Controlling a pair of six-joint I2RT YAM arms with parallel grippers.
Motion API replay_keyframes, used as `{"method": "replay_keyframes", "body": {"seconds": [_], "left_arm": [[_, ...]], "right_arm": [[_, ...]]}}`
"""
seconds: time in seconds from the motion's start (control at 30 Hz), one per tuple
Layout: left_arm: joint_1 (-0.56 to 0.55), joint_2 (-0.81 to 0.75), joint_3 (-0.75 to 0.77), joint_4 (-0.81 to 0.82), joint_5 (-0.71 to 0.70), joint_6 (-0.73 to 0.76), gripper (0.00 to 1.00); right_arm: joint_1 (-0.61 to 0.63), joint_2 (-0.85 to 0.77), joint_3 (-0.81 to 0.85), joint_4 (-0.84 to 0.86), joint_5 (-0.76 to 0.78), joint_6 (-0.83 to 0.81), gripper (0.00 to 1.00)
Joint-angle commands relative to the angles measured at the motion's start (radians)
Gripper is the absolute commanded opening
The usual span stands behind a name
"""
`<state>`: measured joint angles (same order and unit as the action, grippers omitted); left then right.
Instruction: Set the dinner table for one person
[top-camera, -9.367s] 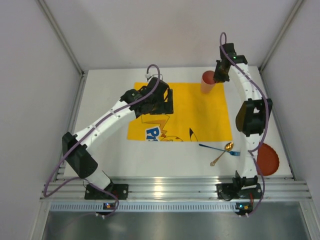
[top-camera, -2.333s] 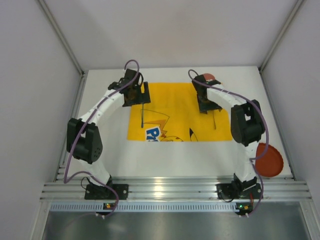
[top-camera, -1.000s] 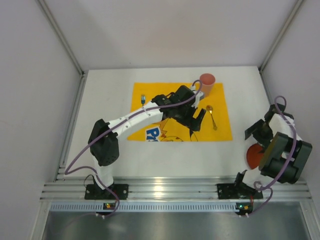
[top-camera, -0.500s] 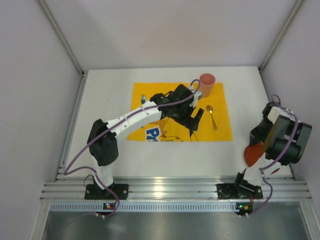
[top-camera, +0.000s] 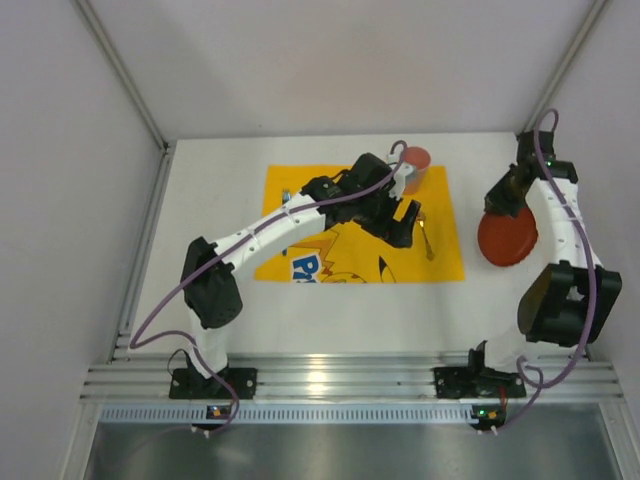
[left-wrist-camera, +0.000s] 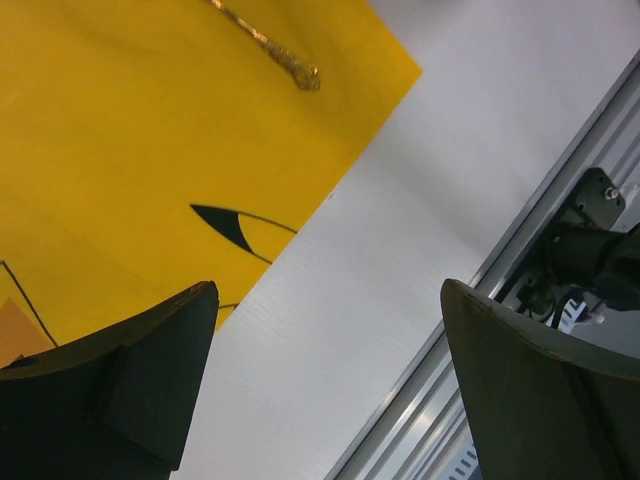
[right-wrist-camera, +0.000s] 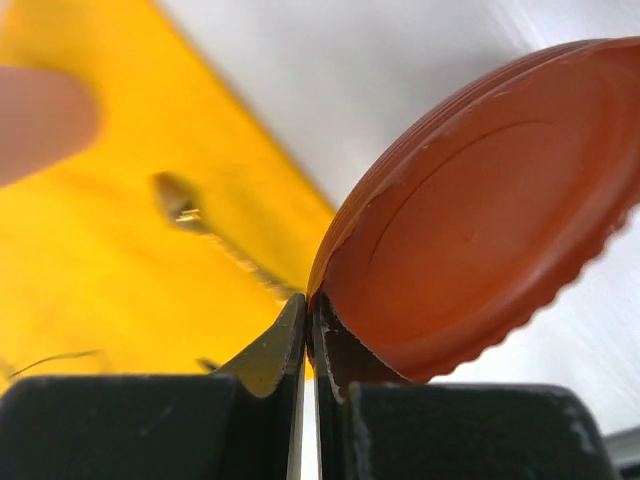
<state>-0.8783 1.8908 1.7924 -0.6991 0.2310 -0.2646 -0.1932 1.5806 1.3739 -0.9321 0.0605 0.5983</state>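
Observation:
The white dinner table (top-camera: 210, 210) carries a yellow printed mat (top-camera: 330, 250). On the mat stand a pink cup (top-camera: 416, 160) at the far right corner and a gold spoon (top-camera: 427, 238) along the right side. My right gripper (top-camera: 502, 196) is shut on the rim of a red plate (top-camera: 506, 236) and holds it tilted above the table, just right of the mat. In the right wrist view the jaws (right-wrist-camera: 312, 312) pinch the plate (right-wrist-camera: 480, 240) edge. My left gripper (top-camera: 405, 222) hovers open and empty over the mat near the spoon; in its wrist view (left-wrist-camera: 328, 290) nothing is between the fingers.
The ribbed aluminium rail (top-camera: 330, 380) runs along the near edge, and it shows in the left wrist view (left-wrist-camera: 560, 200). White walls close in both sides. A small blue utensil end (top-camera: 286, 198) shows on the mat's left part, beside the left arm.
My right arm has lifted the red plate from the near right corner and carried it toward the far right, beside the mat. My left gripper has shifted slightly right.

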Motion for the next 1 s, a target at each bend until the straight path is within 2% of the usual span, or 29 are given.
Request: {"method": "replay_keyframes", "body": {"seconds": [0.0,0.03,0.17,0.47,0.67,0.97], "left_arm": [[0.001,0.062,0.139,0.105,0.053,-0.015,0.98],[0.001,0.111,0.221,0.102,0.054,-0.015,0.98],[-0.021,0.204,0.370,0.122,-0.001,-0.013,0.98],[-0.063,0.284,0.466,0.161,-0.117,-0.030,0.98],[-0.100,0.284,0.476,0.171,-0.162,-0.007,0.98],[-0.134,0.228,0.323,0.270,-0.200,0.024,0.97]], "right_arm": [[0.063,-0.079,0.160,-0.099,-0.091,0.081,0.00],[0.070,-0.080,0.177,-0.121,-0.106,0.090,0.00],[0.100,-0.087,0.223,-0.163,-0.197,0.136,0.00],[0.113,-0.073,0.267,-0.200,-0.290,0.236,0.00],[0.117,0.001,0.323,-0.211,-0.326,0.261,0.00],[0.117,0.048,0.384,-0.212,-0.419,0.299,0.00]]}}
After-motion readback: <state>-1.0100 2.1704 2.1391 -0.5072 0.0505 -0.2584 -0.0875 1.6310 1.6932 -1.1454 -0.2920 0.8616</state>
